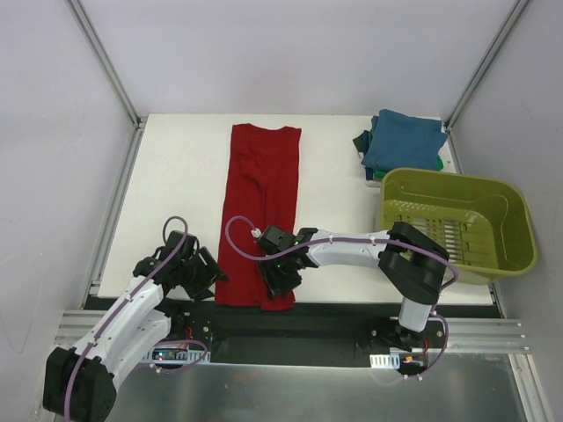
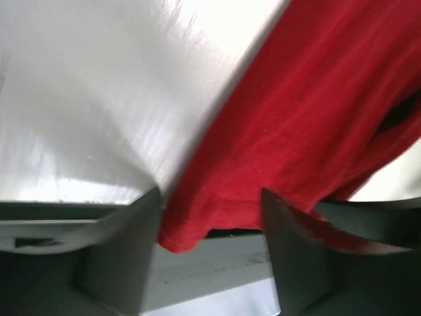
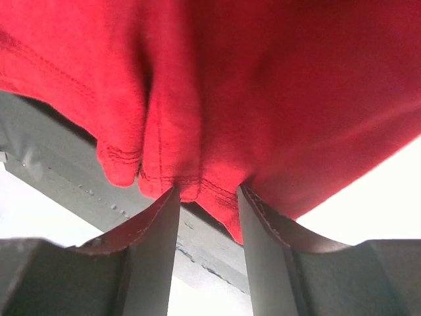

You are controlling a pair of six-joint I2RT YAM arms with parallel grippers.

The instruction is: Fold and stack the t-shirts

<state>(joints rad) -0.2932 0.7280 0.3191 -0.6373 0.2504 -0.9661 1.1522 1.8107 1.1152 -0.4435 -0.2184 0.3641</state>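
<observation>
A dark red t-shirt [image 1: 264, 202] lies folded into a long strip, running from the table's far side to its near edge. My left gripper [image 1: 209, 280] sits at the strip's near left corner. In the left wrist view it [image 2: 210, 210] is open, and the red hem corner [image 2: 181, 234] hangs between the wide-apart fingers. My right gripper [image 1: 281, 280] is at the near right corner. In the right wrist view it [image 3: 208, 197] is narrowly open, with the bunched hem [image 3: 210, 187] at its fingertips. A stack of folded t-shirts [image 1: 400, 145], teal-blue over green, rests at the far right.
An olive-green plastic basket [image 1: 449, 178] stands at the right, just in front of the folded stack. The white table [image 1: 176, 193] lies bare to the left of the red strip. A dark metal rail [image 1: 343, 312] runs along the near edge under the hem.
</observation>
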